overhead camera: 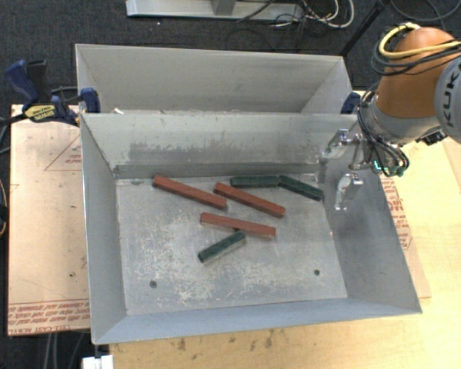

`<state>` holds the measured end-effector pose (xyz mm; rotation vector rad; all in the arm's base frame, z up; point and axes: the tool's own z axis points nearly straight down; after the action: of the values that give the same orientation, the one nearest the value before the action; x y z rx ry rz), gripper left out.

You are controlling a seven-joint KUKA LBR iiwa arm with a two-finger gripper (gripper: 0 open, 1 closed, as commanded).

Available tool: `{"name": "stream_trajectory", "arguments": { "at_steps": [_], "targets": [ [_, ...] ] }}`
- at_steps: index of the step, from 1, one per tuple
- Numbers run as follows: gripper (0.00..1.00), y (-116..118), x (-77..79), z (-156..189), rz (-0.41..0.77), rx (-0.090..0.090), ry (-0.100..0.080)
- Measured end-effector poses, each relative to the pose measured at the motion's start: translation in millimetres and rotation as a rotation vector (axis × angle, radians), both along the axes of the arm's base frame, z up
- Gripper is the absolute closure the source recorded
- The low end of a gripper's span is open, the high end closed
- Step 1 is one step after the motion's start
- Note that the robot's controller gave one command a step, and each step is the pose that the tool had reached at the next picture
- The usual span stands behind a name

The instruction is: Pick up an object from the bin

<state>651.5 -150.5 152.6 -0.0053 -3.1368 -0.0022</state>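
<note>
At about two o'clock over the grey metal bin (100, 229), close against its right-hand sloping wall, the tool (344, 184) is seen hanging. Whether it is set wide or narrow cannot be told, and nothing is seen held in it. Just beside it, towards nine o'clock, a short dark green bar (301, 187) lies flat on the floor, nearly end to end with a second dark green bar (255, 181). Further out, towards eight o'clock, three reddish-brown bars (250, 200) are spread, with a third green bar (221, 247) below them. A descent here could be fouled by the wall. The nearest bar, if caught only at its end, could be nudged away or tipped out.
</note>
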Motion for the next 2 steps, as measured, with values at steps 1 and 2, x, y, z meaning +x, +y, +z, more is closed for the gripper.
{"name": "stream_trajectory", "arguments": {
  "at_steps": [1,2],
  "targets": [
    [0.00,0.5,1.7,5.5,0.002,-0.001,-0.007],
    [1.00,23.7,-3.0,-76.6,-0.054,-0.003,-0.023]
  ]
}}
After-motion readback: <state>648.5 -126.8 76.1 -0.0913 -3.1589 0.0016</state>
